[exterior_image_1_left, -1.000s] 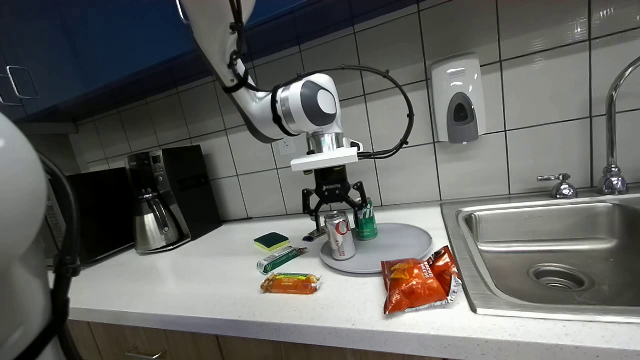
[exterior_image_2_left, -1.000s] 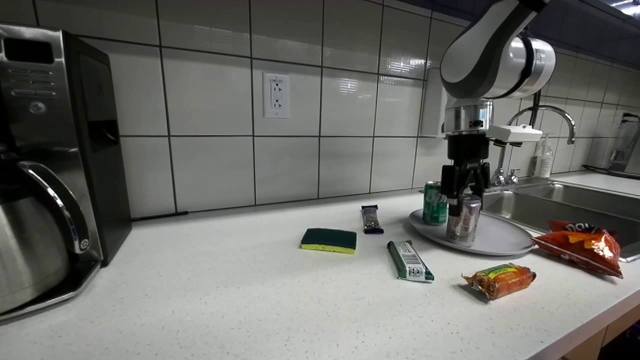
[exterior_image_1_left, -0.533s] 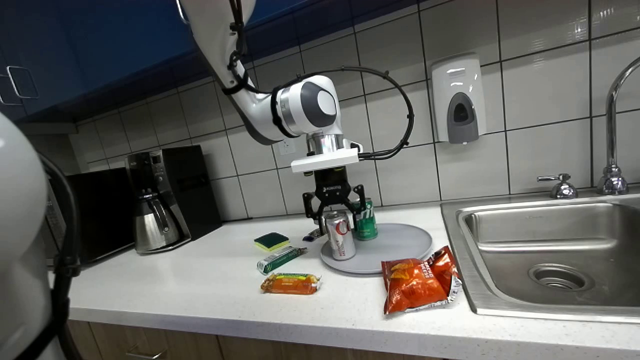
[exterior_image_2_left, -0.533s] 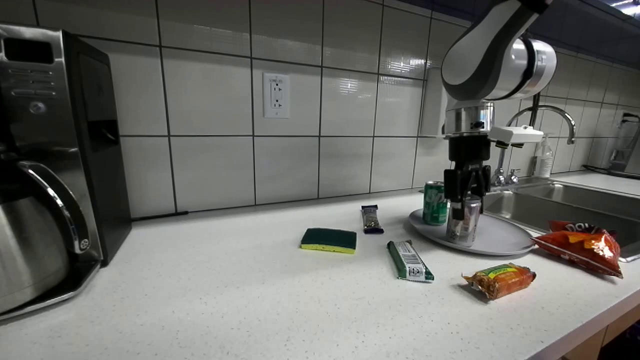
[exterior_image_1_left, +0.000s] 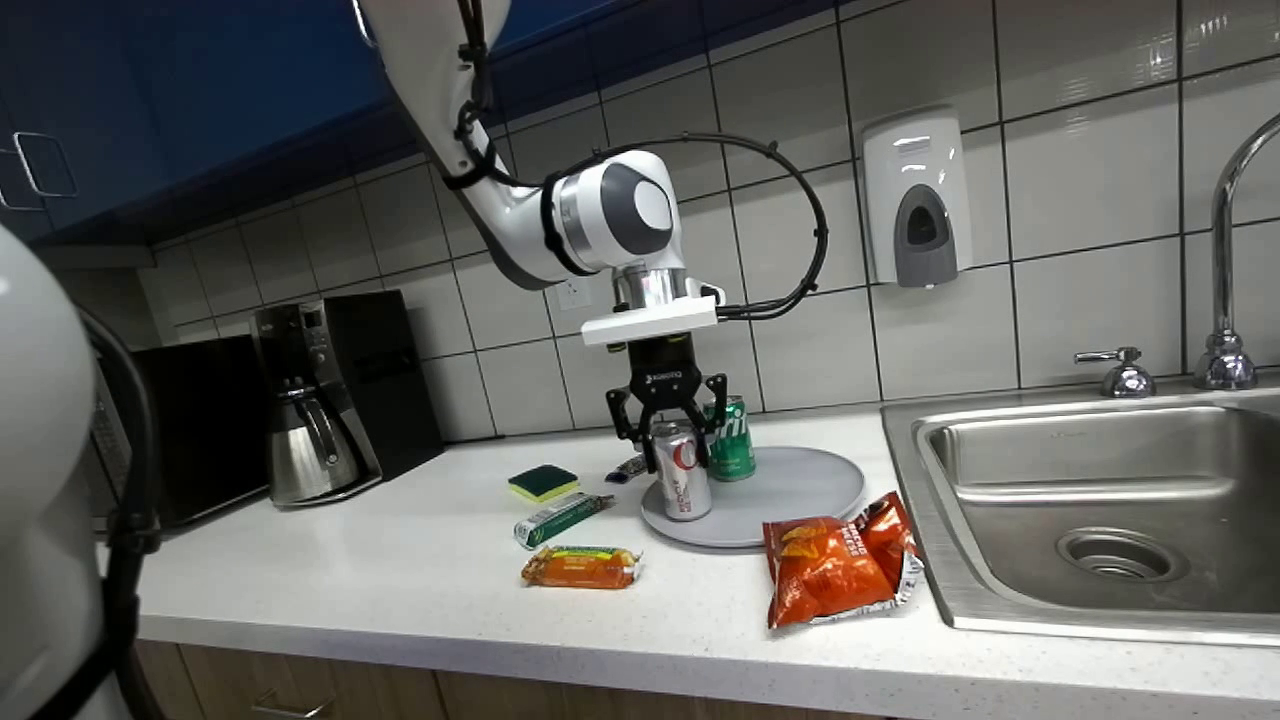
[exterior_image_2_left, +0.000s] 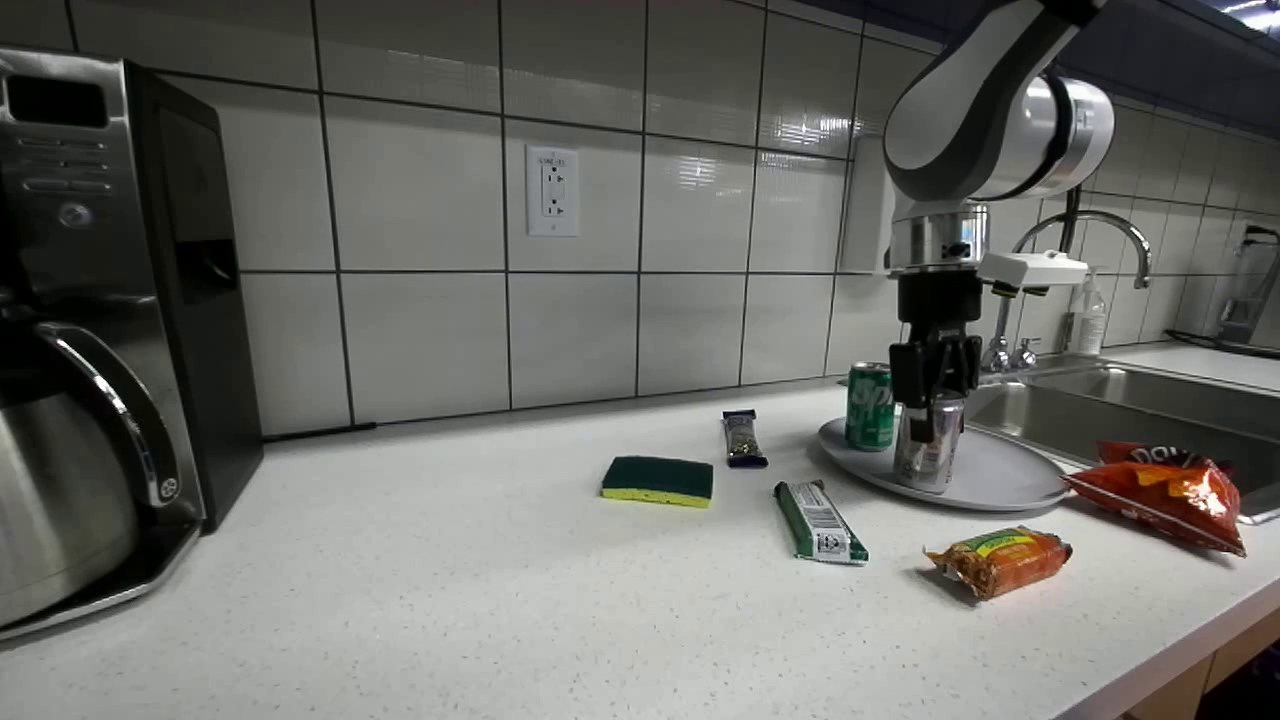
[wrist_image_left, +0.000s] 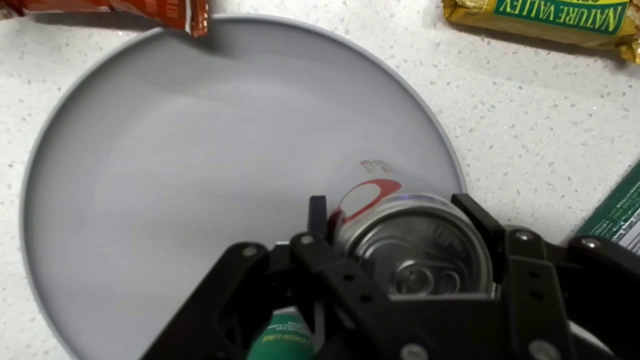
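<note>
Firstly, one gripper (exterior_image_1_left: 677, 463), black: stands over the edge of the plate (exterior_image_1_left: 800, 495), its fingers (wrist_image_left: 477, 217) part-spread, one on either side of the silver can (exterior_image_1_left: 686, 492); whether they press on it, I am unable to tell. The silver can: upright on the plate, near the rim. One green can (exterior_image_2_left: 866, 410): also upright on the plate. One chip bag (exterior_image_1_left: 835, 565), red-orange, crumpled: beside the plate, a corner overlying the rim. One orange pack (exterior_image_1_left: 582, 567), labelled Nature Valley: lies near the plate, apart from it. One green bar (exterior_image_2_left: 818, 523) and one dark bar (exterior_image_2_left: 744, 438): lie near the plate, each off it. One sponge (exterior_image_2_left: 657, 481), green over yellow: farther from the plate than either bar. One sink (exterior_image_1_left: 1080, 455), steel: just beside the plate. One coffee maker (exterior_image_1_left: 375, 380), black and steel: well apart from the plate, beyond the sponge.
</note>
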